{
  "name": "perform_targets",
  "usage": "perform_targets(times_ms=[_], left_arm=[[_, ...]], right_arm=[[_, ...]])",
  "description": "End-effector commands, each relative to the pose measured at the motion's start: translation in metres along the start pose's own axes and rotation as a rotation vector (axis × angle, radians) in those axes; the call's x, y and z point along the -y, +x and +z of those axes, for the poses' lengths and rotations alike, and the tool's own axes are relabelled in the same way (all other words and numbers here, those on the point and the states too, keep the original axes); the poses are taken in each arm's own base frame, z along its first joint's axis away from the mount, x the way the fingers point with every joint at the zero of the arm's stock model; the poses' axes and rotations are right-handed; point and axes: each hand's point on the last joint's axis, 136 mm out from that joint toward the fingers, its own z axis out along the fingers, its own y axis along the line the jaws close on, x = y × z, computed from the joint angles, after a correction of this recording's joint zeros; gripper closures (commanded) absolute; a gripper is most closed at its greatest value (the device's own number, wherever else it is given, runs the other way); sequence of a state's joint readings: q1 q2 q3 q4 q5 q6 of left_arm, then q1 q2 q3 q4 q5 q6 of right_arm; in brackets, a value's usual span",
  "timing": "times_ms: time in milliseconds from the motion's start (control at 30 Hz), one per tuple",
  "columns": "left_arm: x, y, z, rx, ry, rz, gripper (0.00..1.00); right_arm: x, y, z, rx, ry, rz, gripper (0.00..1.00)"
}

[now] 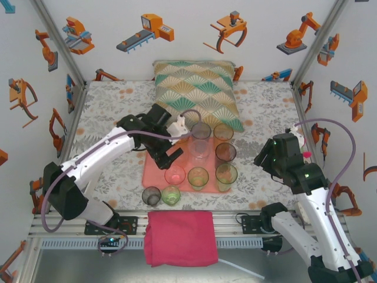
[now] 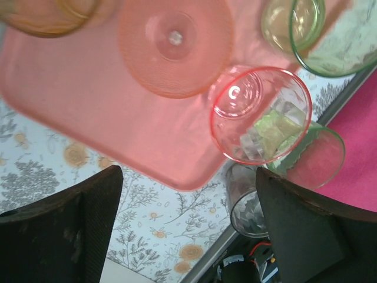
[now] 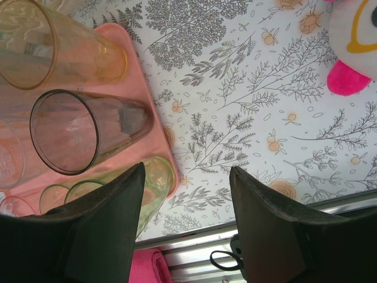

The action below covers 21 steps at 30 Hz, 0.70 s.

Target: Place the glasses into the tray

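— So, where do the glasses [image 1: 200,148] stand?

— Eight are upright on the tray [image 1: 154,177]. Six fill its right half in two rows, and a pink glass [image 1: 175,175] stands alone at the near edge, left of them, with an orange glass at the tray's far left. Two more are off the tray: a grey glass [image 1: 151,196] and a green glass [image 1: 171,194] stand side by side on the table [image 1: 106,118], between the tray's near-left corner and the table's near edge.

— And the left gripper [image 1: 169,158]?

— It hangs over the left part of the tray. Its fingers [image 2: 65,230] are spread wide with nothing between them. From its wrist camera, the pink glass sits just beyond the fingertips.

— What about the right gripper [image 3: 185,177]?

— It hovers above bare table just off the tray's right edge. Its jaws are apart and hold nothing.

— Anything else on the table?

— A cushion [image 1: 197,94] lies at the far edge, just beyond the tray's far-right corner, and a cloth [image 1: 179,237] lies at the near edge.
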<state>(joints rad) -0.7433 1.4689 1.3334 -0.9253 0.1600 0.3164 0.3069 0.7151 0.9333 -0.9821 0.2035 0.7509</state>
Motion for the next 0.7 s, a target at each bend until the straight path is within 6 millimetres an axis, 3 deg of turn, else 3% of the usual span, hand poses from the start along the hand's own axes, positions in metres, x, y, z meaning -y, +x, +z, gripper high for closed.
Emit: perform_targets(times_ms=[0,167,667], left_arm=[[-0.01,-0.012,-0.016,0.05,0.019,-0.08,0.12],[-0.028,-0.02,-0.004,0.057,-0.016,-0.143,0.1],[-0.037,-0.035,0.036,0.015,0.035,-0.221,0.08]], right_arm=[[0.004,-0.006,-0.002,0.022,0.028,0.006,0.44],[0.004,-0.005,-0.001,0.019,0.028,0.005,0.44],[0.006,-0.003,0.001,0.011,0.037,0.001,0.44]])
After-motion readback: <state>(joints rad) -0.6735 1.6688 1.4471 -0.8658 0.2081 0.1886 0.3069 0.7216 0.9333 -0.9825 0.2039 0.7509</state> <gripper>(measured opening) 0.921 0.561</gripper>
